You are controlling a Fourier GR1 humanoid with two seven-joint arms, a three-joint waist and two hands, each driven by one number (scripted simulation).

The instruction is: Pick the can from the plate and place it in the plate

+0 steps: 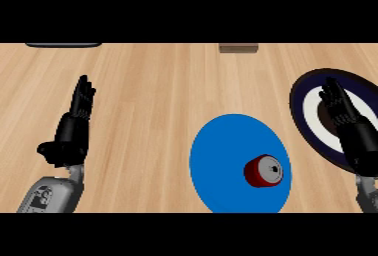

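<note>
The red can (263, 171) stands on the blue plate (221, 160), not yet taken, because both the left hand (74, 125) and the right hand (341, 112) are spread and hold nothing, and the dark plate (306, 125) near the right edge of the desk (162, 90) waits.

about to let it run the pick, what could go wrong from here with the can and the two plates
1. The red can stands near the blue plate's right edge, so a nudge could tip it or push it onto the counter.
2. The right hand, fingers straight, sits over the dark ringed plate and may bump that plate when it moves toward the can.
3. The can looks small against the hand, so the fingers may close off-centre.
</note>
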